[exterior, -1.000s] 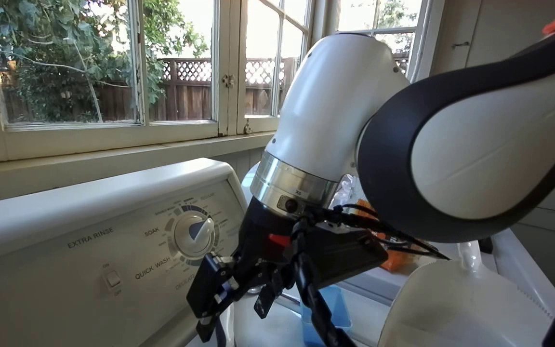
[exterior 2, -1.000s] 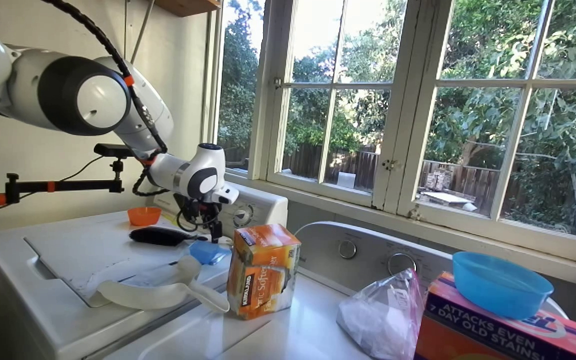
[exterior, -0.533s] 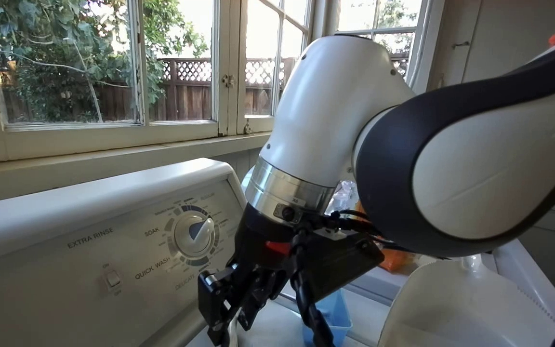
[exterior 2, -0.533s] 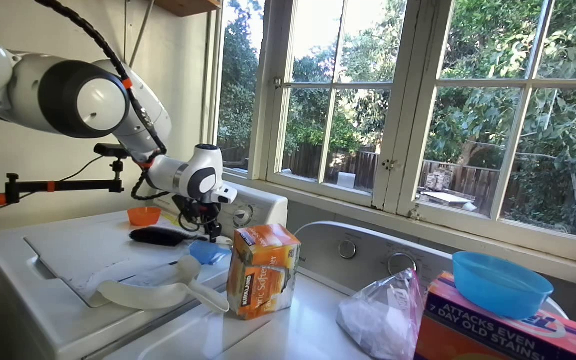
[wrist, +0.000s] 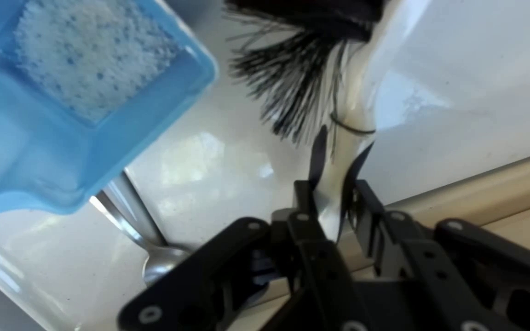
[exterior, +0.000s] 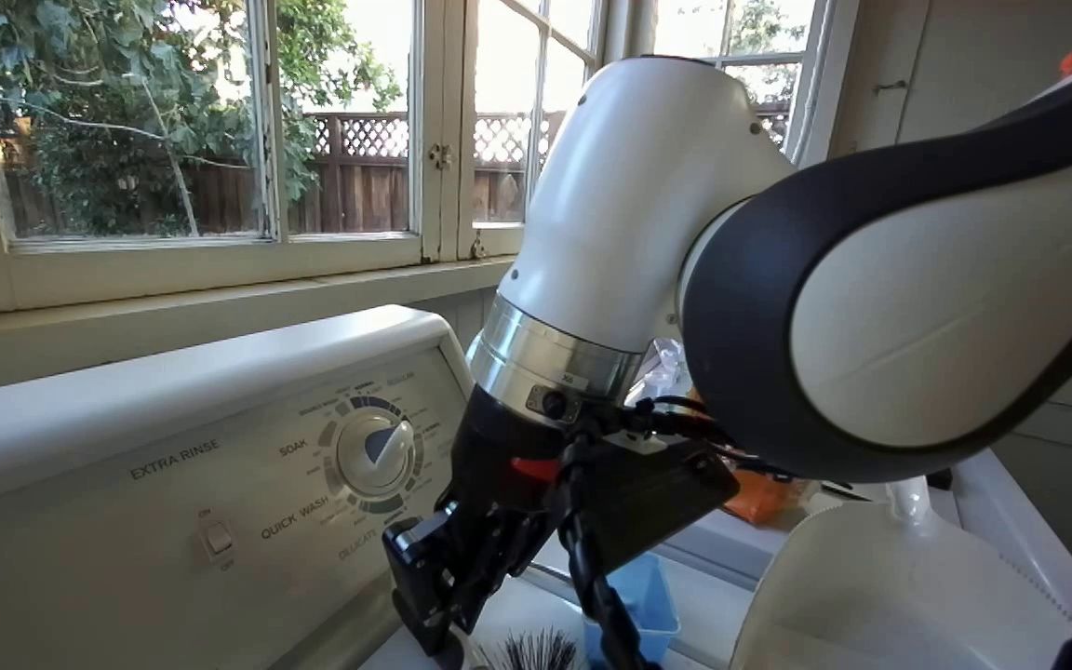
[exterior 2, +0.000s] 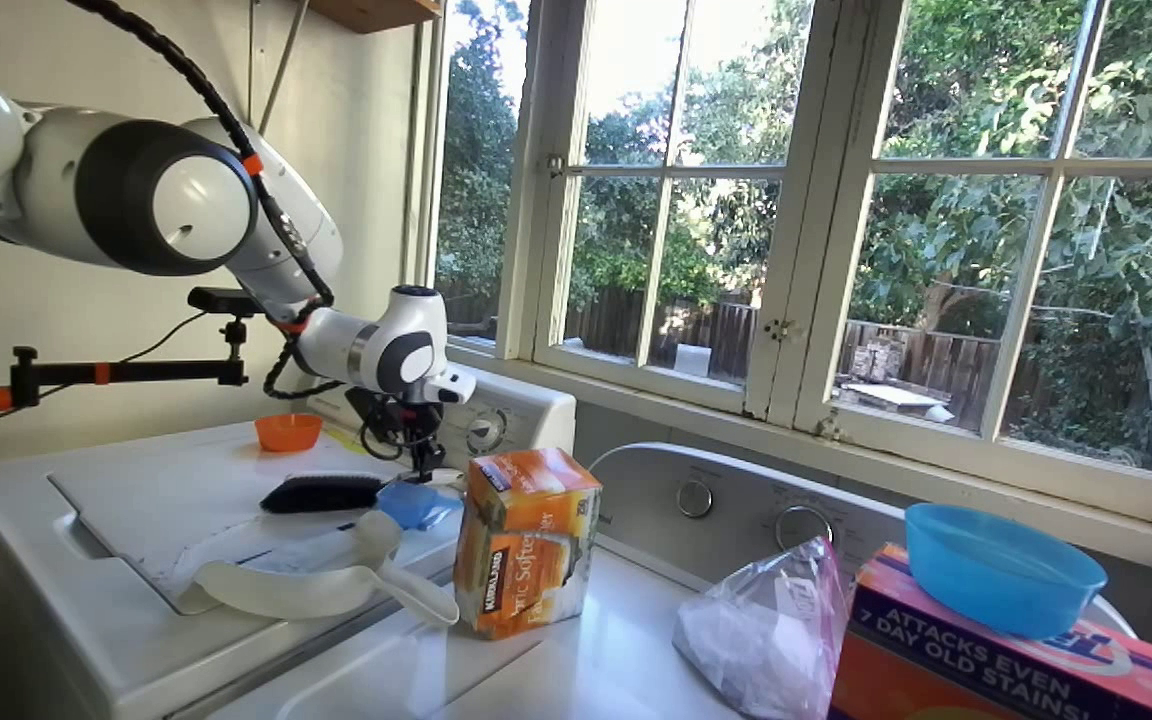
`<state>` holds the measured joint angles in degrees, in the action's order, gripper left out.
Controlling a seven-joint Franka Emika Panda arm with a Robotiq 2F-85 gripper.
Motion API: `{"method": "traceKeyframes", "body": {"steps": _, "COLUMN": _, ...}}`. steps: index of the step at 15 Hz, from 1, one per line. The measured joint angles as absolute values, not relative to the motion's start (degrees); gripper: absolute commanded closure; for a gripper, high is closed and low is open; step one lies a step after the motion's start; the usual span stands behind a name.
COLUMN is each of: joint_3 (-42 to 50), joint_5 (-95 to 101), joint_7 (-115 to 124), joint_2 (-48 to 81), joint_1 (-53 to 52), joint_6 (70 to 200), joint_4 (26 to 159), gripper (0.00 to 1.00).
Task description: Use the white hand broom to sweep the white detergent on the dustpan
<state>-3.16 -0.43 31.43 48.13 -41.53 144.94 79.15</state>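
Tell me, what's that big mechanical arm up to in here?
A robot arm is gripping a white hand broom by its handle with its end effector, over a washing machine. Beside the broom sits a blue container of white detergent with blue flecks, and a pale dustpan lies nearby. Releasing the broom is probably next.

Arm shells (exterior: pixel 638 205): glossy white, rounded, with small dark screw recesses. Joint collar (exterior: pixel 736 363): near-black, enclosing a white oval cap (exterior: pixel 945 307). Wrist ring (exterior: pixel 559 358): bare silver metal, bearing a small marking, not legible with certainty. Flat black housing (exterior: pixel 666 502) mounted beside the wrist. Cable (exterior 2: pixel 188 74): black, ribbed, fitted with an orange band (exterior 2: pixel 253 163). Gripper (wrist: pixel 340 165): black, multi-linked, with bright round screw heads (wrist: pixel 149 315); red patch (exterior: pixel 536 468) above its links.
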Motion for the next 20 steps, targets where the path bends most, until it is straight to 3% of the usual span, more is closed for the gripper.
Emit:
{"method": "traceKeyframes", "body": {"steps": 10, "joint_3": -5.9, "joint_5": -10.0, "joint_7": 35.1, "joint_2": 42.7, "joint_1": -37.8, "joint_6": 145.0, "joint_4": 80.1, "gripper": 0.94}}
{"method": "traceKeyframes", "body": {"steps": 19, "joint_3": -10.5, "joint_5": -16.0, "joint_7": 34.8, "joint_2": 32.3, "joint_1": -31.7, "joint_6": 150.6, "joint_4": 89.2, "gripper": 0.94}}
{"method": "traceKeyframes", "body": {"steps": 20, "joint_3": -11.2, "joint_5": -16.2, "joint_7": 34.8, "joint_2": 32.0, "joint_1": -31.1, "joint_6": 150.6, "joint_4": 89.7, "gripper": 0.50}}
